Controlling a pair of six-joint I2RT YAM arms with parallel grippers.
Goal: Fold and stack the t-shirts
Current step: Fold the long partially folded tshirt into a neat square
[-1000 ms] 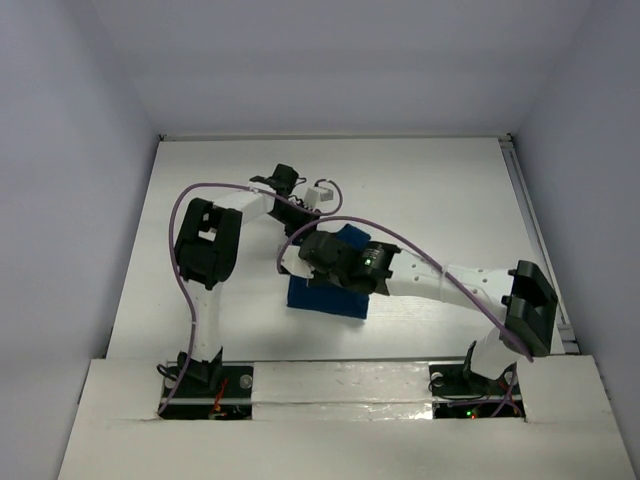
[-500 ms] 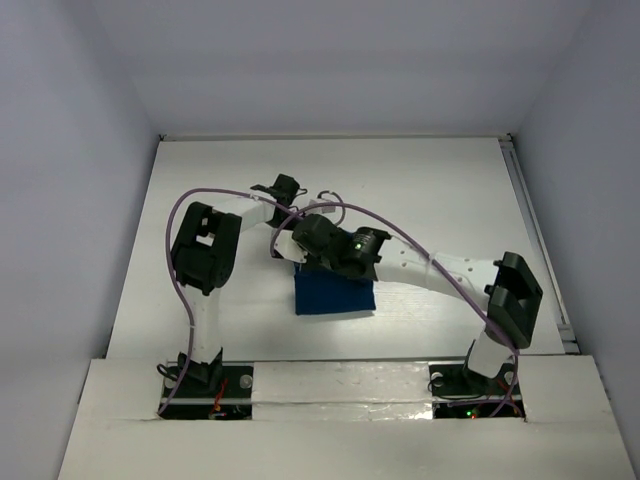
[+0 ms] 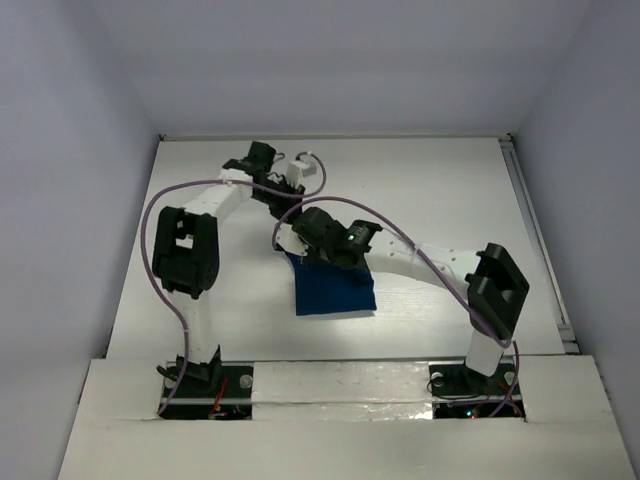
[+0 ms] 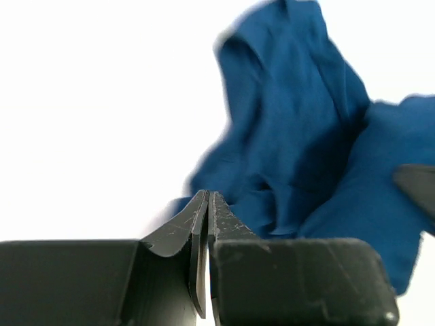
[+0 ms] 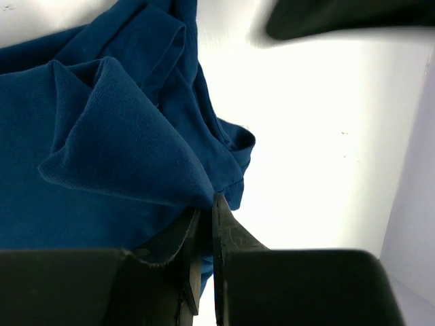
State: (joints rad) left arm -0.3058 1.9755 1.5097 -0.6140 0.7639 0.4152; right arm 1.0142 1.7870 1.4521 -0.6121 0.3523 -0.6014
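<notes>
The dark blue t-shirt (image 3: 335, 290) lies bunched in a rough rectangle on the white table, near the middle front. No white print shows. My right gripper (image 3: 297, 256) is at the shirt's far left corner. In the right wrist view the gripper (image 5: 207, 204) is shut on a fold of the shirt (image 5: 102, 136). My left gripper (image 3: 283, 203) is just behind the shirt, apart from it. In the left wrist view the gripper (image 4: 207, 197) is shut and empty, with the shirt (image 4: 292, 136) ahead of its tips.
The white table (image 3: 440, 190) has a raised rail along its right edge (image 3: 535, 230). Grey walls stand on three sides. Purple cables loop over both arms. The left gripper shows as a dark blur (image 5: 340, 17) in the right wrist view.
My left arm has swung back and to the left, away from the shirt. My right gripper has moved farther back with the shirt's corner, and the cloth now lies flatter.
</notes>
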